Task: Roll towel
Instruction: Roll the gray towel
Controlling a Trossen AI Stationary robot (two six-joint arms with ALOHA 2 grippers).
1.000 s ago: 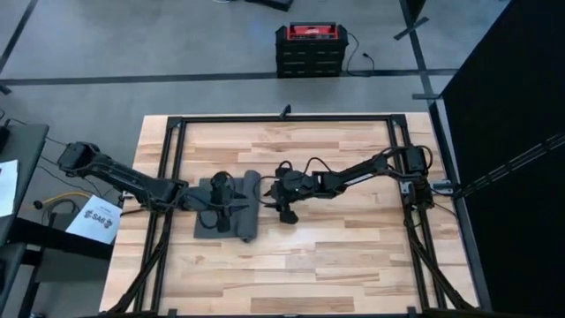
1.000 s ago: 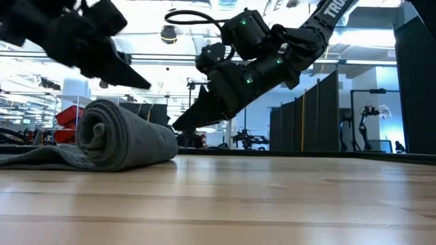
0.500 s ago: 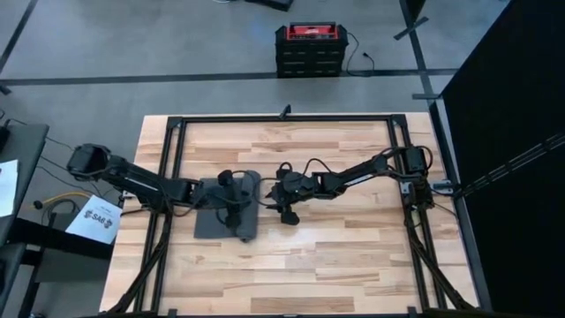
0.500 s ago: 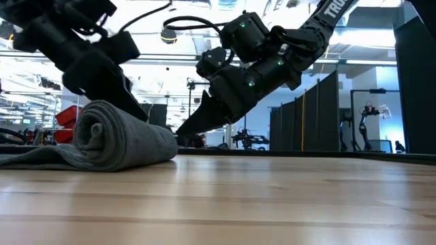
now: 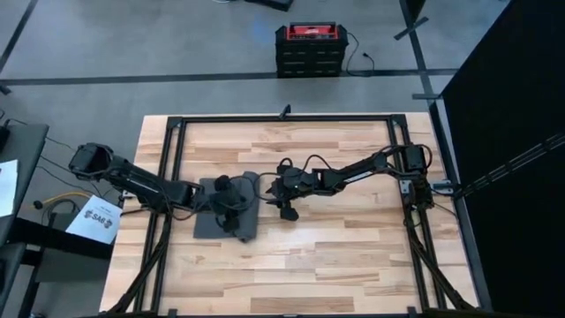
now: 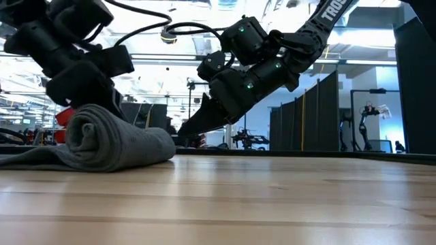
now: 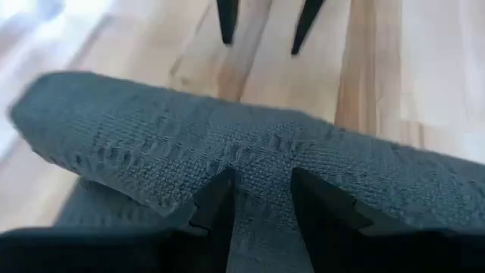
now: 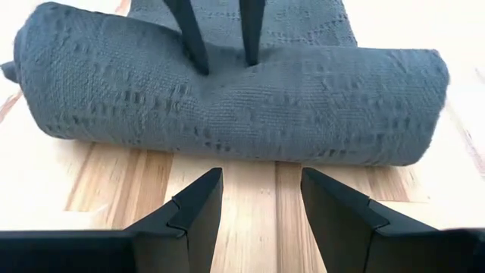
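Observation:
The dark grey towel (image 5: 221,216) lies on the wooden table, its right part wound into a roll (image 8: 227,98) and its flat part (image 6: 27,160) spread out to the left. My left gripper (image 7: 261,178) is open, and its fingertips are set on the roll from the left side. On the right of the roll my right gripper (image 8: 258,182) hovers open, low over the bare wood. Its fingers point at the roll (image 6: 116,143) and touch nothing. My left gripper presses its two spread fingertips (image 8: 193,45) into the upper side of the roll (image 7: 258,155) near the middle of its length. The fingers come slanting down from the table's left and lie across the roll. The cloth is dented in around both tips, and the roll rests on the table.
A black metal frame (image 5: 177,159) borders the tabletop. Bare wood (image 5: 353,238) stretches to the right of the towel and toward the near edge. On the floor beyond the far edge stands a red and black box (image 5: 307,44).
My left gripper has gone down from above the roll onto it, where its tips now dent the cloth. The roll's near end has shifted a little toward the table's left.

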